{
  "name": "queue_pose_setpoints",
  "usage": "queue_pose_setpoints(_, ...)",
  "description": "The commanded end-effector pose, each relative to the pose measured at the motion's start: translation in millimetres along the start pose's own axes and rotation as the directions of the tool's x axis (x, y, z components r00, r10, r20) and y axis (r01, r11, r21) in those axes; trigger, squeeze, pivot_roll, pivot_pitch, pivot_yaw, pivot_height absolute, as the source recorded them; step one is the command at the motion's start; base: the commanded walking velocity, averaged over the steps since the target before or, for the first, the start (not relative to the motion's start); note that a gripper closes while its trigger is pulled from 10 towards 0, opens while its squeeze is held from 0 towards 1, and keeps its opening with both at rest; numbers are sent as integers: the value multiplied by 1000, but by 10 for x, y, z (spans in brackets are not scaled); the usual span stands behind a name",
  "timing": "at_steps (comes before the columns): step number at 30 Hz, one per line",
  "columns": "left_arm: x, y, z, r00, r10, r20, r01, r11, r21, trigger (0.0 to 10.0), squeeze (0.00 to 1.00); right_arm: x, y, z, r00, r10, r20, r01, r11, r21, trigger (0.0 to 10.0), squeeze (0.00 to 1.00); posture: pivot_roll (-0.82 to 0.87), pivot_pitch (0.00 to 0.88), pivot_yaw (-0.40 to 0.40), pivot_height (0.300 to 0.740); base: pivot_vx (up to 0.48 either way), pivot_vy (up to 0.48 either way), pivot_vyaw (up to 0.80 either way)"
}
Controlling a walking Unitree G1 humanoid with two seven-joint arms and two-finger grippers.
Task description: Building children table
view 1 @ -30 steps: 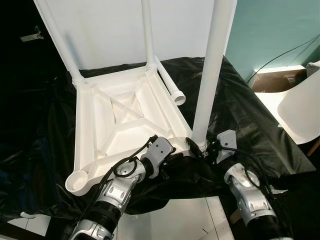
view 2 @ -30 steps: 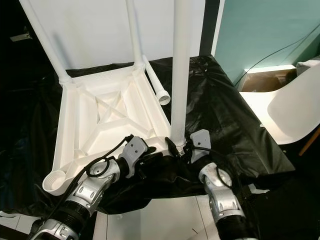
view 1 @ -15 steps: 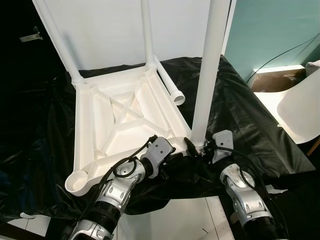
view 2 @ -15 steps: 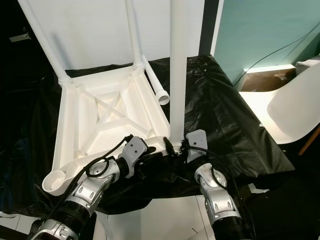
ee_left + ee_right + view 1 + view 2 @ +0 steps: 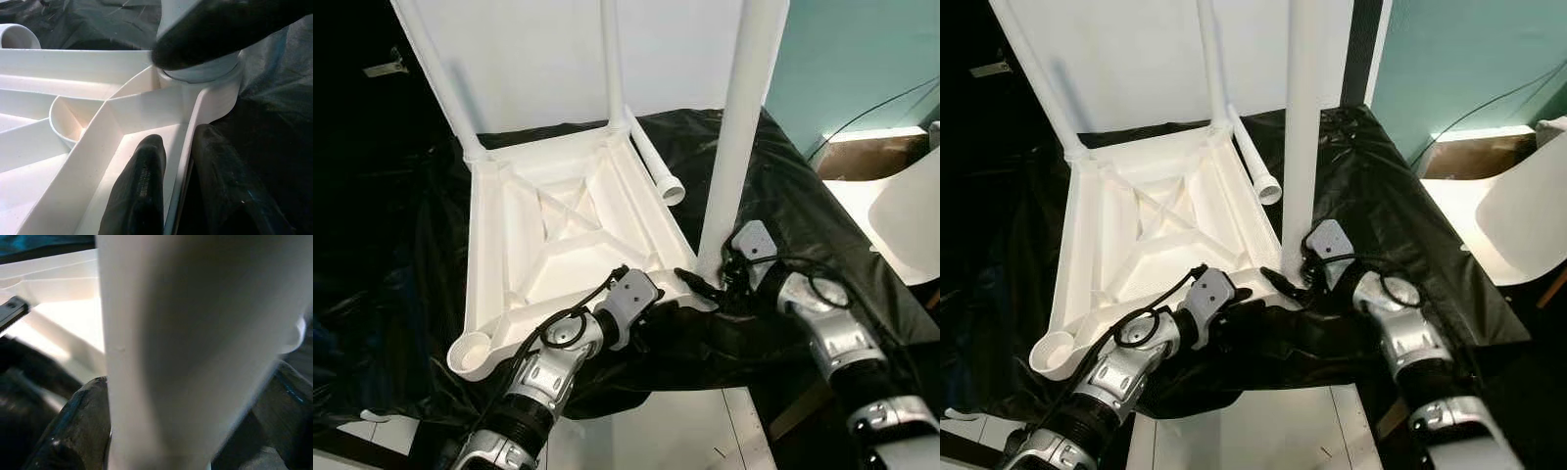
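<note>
No legible text, label, brand or number anywhere.

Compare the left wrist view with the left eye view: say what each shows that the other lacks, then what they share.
Left wrist view: the left gripper close up, its fingers astride the tabletop's edge wall.

Left eye view: two far legs, the empty socket.

Both: the right gripper on the near leg at its socket, a loose leg on the black sheet.
</note>
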State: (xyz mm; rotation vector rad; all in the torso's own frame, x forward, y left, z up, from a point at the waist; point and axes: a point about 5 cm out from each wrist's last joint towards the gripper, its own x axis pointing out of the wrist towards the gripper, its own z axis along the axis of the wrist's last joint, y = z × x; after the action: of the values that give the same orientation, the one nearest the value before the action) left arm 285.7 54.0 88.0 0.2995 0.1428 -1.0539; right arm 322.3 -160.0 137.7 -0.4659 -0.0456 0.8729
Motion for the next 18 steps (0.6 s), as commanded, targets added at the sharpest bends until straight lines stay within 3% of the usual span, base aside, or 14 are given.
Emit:
queue_pose_setpoints(1,-63,-116,-309,990,-61,-127,53,997,-64,10000,0,-75,-4,-139,996,39,-74,-37,999,29,7294,0,-81,0,49,740,0,0,0)
queue_pose_setpoints(2,-63,-115,-308,990,-61,-127,53,996,-64,10000,0,-87,-6,-153,994,70,-85,-68,997,28,4980,0,-79,0,49,740,0,0,0)
queue_pose_setpoints(3,-64,-114,-308,990,-61,-128,53,997,-64,10000,0,-97,-5,-167,991,96,-95,-93,995,34,0,0,-76,0,49,740,0,0,0)
queue_pose_setpoints(14,-103,-122,-323,989,-59,-133,50,996,-67,10000,0,-124,-124,-215,980,146,-132,-138,988,68,0,0,-70,0,55,740,0,0,0)
queue_pose_setpoints(17,-98,-120,-317,990,-58,-131,49,997,-67,10000,0,-124,-69,-255,983,133,-126,-119,986,113,0,0,-68,0,54,740,0,0,0)
queue_pose_setpoints(18,-96,-122,-312,990,-57,-128,49,997,-67,10000,0,-73,67,-262,994,73,-80,-62,989,135,0,0,-70,0,50,740,0,0,0)
